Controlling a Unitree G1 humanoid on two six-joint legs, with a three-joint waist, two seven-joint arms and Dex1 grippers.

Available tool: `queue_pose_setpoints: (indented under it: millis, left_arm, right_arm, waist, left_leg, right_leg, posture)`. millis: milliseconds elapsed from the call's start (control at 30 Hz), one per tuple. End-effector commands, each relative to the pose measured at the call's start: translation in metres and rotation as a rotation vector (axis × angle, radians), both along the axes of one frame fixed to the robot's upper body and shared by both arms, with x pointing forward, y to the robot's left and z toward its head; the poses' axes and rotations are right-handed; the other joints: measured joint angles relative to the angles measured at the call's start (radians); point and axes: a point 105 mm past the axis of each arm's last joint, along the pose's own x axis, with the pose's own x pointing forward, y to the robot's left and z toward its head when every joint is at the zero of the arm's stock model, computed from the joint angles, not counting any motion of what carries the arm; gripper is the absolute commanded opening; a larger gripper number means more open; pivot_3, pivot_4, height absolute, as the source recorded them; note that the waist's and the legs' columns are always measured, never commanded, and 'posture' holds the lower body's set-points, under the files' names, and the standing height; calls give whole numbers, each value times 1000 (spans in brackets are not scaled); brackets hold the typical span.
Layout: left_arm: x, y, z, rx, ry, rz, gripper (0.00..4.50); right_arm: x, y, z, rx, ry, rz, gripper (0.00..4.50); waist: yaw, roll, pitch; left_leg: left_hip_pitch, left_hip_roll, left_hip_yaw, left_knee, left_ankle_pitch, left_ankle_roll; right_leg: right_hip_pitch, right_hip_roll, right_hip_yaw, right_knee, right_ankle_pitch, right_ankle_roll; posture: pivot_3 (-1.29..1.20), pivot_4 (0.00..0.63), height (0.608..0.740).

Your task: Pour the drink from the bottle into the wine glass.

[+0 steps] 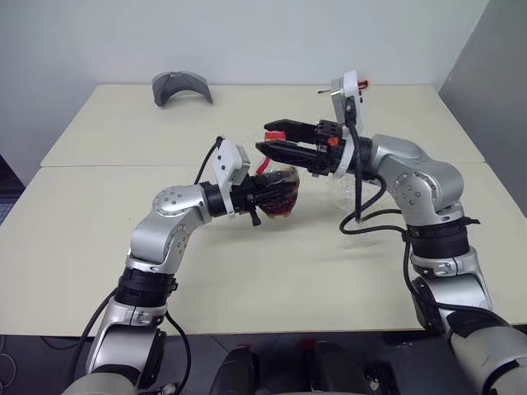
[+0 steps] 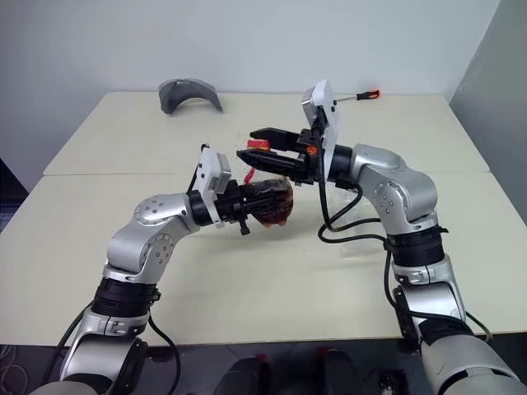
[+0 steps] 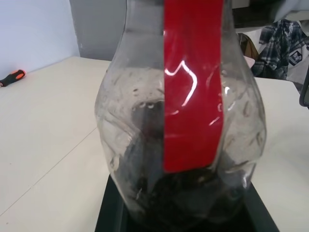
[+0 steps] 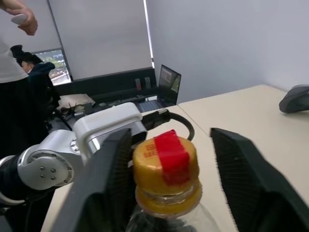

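Note:
My left gripper [image 1: 273, 197] is shut on the rounded body of the bottle [image 1: 280, 185], holding it upright above the table. The clear bottle [image 3: 145, 135] has a red label strip, and the dark drink [image 2: 272, 206] sits in its lower part. My right gripper [image 4: 171, 140] reaches in level from the right, its black fingers [image 4: 113, 179] straddling the yellow cap [image 4: 166, 169], which has red tape on top. One finger is against the cap and a gap shows on the other side. A faint clear outline below my right forearm [image 2: 356, 245] could be the wine glass, but I cannot tell.
A grey curved object [image 1: 181, 86] lies at the back left of the cream table [image 1: 99, 239]. An orange-handled screwdriver [image 2: 366, 95] lies at the back right. A person [image 4: 14, 58] stands beyond the table, near a desk with a laptop [image 4: 169, 79].

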Motion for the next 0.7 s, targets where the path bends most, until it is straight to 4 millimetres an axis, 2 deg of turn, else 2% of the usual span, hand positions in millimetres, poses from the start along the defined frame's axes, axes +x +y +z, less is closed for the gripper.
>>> queue_pose_setpoints:
  millis: [33, 67, 300, 500, 700]
  left_arm:
    - [-6, -1, 16, -17, -67, -21, 773]
    - [-6, -1, 17, -18, -67, -20, 773]
    - [-9, -2, 14, -16, -56, -33, 773]
    - [-34, 0, -5, 29, 3, -102, 773]
    - [-51, -1, -16, 37, 42, -129, 773]
  right_arm:
    - [-2, -1, 18, 28, -76, -11, 1365]
    - [-1, -1, 19, 30, -78, -14, 1245]
    - [-7, -4, 26, 37, -72, 29, 1247]
    - [-23, -13, 36, -50, -151, 176, 1247]
    - [-28, -20, 39, -70, -168, 211, 1247]
  waist:
    - [0, 0, 0]
    - [0, 0, 0]
    - [0, 0, 0]
    - [-2, 0, 0]
    - [0, 0, 0]
  left_leg:
    - [0, 0, 0, 0, 0, 0]
    - [0, 0, 0, 0, 0, 0]
    - [0, 0, 0, 0, 0, 0]
    - [0, 0, 0, 0, 0, 0]
    - [0, 0, -1, 0, -1, 2]
  right_leg:
    - [0, 0, 0, 0, 0, 0]
    - [0, 0, 0, 0, 0, 0]
    - [0, 0, 0, 0, 0, 0]
    - [0, 0, 0, 0, 0, 0]
    - [0, 0, 0, 0, 0, 0]
  posture:
    - [0, 150, 740]
    - [0, 150, 740]
    - [0, 150, 740]
    - [0, 150, 740]
    - [0, 150, 740]
